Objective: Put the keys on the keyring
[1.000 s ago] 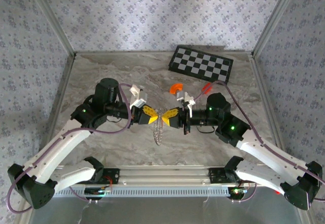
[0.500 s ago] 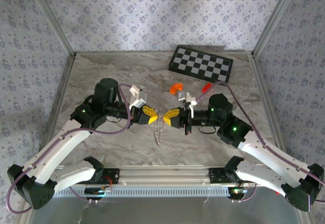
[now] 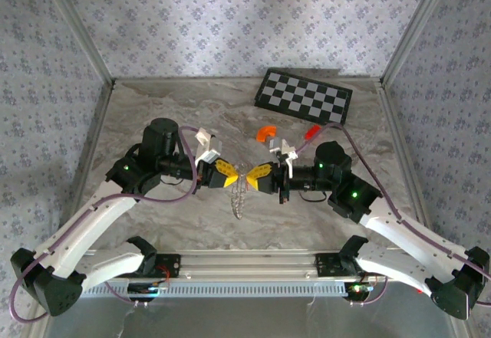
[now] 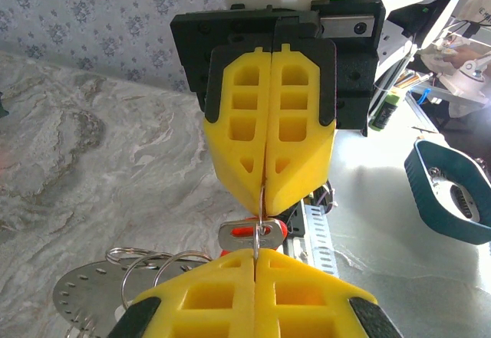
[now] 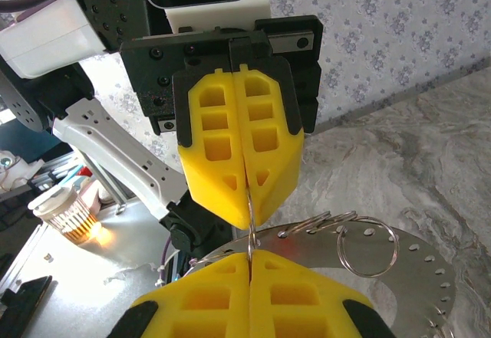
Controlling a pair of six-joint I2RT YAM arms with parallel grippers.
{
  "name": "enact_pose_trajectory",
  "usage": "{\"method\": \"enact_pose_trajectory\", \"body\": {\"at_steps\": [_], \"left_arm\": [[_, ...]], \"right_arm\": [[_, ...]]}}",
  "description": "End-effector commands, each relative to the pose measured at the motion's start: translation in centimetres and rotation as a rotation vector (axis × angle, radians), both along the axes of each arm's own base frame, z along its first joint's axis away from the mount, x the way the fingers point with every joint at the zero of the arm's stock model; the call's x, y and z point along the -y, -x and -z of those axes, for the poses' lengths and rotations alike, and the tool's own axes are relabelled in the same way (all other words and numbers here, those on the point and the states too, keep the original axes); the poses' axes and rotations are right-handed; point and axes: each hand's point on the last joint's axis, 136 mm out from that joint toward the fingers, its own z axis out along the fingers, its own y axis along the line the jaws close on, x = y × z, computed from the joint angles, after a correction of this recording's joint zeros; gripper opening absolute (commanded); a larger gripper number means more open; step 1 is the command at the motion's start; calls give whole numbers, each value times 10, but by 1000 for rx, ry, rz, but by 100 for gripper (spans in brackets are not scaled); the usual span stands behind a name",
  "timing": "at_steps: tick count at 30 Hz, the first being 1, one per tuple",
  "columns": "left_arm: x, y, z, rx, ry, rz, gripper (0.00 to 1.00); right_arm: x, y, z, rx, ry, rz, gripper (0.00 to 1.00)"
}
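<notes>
L gripper (image 3: 228, 174) at 9 o'clock & R gripper (image 3: 254, 175) at 3, tip-to-tip. Both pressed together, pinching thin wire of keyring (image 3: 240, 198), which dangles at 6. Key (image 4: 247, 236) sits just beside tips.

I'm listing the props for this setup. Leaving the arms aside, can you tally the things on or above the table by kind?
Checkered board: 1
Orange arc piece: 1
Red brick: 1
Keyring, hanging above the table: 1
Key, red-headed: 1
Total: 5
</notes>
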Motion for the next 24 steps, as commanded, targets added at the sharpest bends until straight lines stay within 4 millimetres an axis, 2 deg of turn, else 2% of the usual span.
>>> {"method": "enact_pose_trajectory", "body": {"at_steps": [1, 24], "left_arm": [[-2, 10, -18, 60, 42, 33, 0], [-2, 11, -17, 58, 38, 39, 0]], "right_arm": [[1, 3, -8, 21, -11, -5, 0], [-2, 0, -4, 38, 8, -3, 0]]}}
